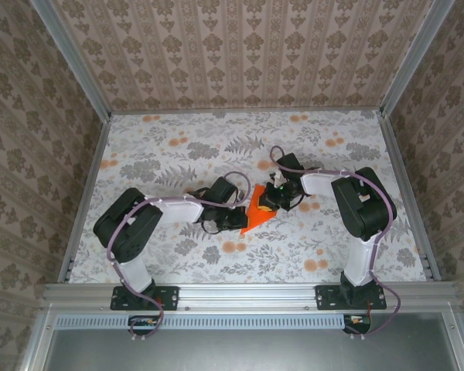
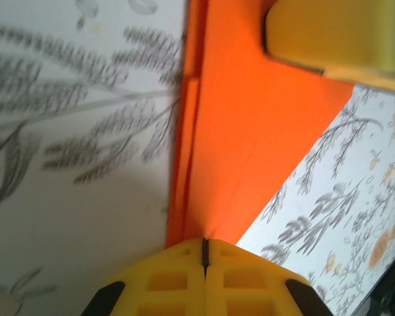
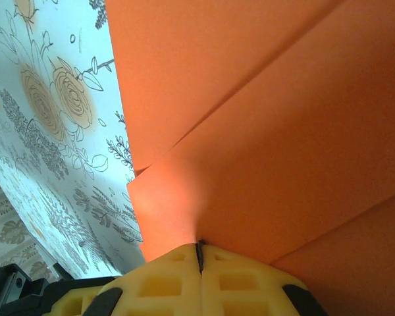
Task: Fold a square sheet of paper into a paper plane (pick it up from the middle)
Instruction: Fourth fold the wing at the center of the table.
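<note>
The orange sheet of paper, already folded into a layered, pointed wedge with several creases, sits near the middle of the worktop, held between the two arms. Whether its lower edge rests on the flowered tablecloth I cannot tell. The left gripper has its jaws clamped together on one narrow end of the wedge. The right gripper pinches an edge on the opposite side, its jaws likewise closed on the paper. Each wrist view shows the paper running straight into the seam between the yellow fingers. The main risk, I judge, is tearing or slipping. If the arms pull apart or twist unevenly, the thin sheet could rip at a pinch point. The loose layers could also spring open and spoil the creases, leaving a crooked fold.
</note>
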Available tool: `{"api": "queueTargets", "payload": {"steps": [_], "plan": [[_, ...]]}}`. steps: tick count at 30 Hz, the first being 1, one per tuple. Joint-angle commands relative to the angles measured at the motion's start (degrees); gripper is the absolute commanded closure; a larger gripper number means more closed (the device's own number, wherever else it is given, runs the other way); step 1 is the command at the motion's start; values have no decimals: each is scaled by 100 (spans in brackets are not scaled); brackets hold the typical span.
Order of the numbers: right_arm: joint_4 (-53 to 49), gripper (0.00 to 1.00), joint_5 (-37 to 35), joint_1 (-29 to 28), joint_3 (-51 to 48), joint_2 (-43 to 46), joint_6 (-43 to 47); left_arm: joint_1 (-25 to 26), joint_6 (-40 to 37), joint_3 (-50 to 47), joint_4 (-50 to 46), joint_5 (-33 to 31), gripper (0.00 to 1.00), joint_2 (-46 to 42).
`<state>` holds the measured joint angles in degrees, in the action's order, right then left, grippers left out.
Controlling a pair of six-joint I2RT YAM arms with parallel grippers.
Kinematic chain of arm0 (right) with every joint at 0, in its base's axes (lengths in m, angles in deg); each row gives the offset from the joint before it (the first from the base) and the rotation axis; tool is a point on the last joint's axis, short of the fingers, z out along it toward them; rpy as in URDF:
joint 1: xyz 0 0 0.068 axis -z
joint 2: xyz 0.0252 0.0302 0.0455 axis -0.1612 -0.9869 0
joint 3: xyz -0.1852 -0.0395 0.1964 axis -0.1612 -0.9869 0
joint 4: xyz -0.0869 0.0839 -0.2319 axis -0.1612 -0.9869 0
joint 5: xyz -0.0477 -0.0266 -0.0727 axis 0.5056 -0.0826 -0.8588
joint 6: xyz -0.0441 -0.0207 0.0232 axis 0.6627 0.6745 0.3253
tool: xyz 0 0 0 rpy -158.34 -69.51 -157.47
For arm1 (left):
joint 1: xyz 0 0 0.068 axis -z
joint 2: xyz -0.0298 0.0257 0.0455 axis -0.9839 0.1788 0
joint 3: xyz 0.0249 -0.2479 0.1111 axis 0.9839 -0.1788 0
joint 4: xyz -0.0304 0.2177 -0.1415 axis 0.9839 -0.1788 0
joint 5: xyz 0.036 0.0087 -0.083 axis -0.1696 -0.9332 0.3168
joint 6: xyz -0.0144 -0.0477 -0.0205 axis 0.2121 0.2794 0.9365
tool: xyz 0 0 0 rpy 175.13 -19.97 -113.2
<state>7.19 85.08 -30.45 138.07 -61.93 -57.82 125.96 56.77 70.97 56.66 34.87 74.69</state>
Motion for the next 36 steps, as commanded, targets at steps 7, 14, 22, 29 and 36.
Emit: {"api": "queueTargets", "payload": {"steps": [7, 14, 22, 29, 36], "plan": [[-736, 96, -1551, 7, -365, -652, -82, 76, -143, -317, -371, 188, 100, -850], [-736, 96, -1506, 7, -329, -621, -78, 72, -58, 112, -136, -42, 100, -629], [-541, 96, -1276, 7, -324, -489, -30, 94, 68, 171, -133, 37, 100, 87], [-147, 96, -834, 4, -287, -142, 142, 87, 118, -205, -239, -86, 100, 168], [560, 92, 51, -74, -352, 635, 598, 76, 269, -557, 87, -56, 100, 150]]}}
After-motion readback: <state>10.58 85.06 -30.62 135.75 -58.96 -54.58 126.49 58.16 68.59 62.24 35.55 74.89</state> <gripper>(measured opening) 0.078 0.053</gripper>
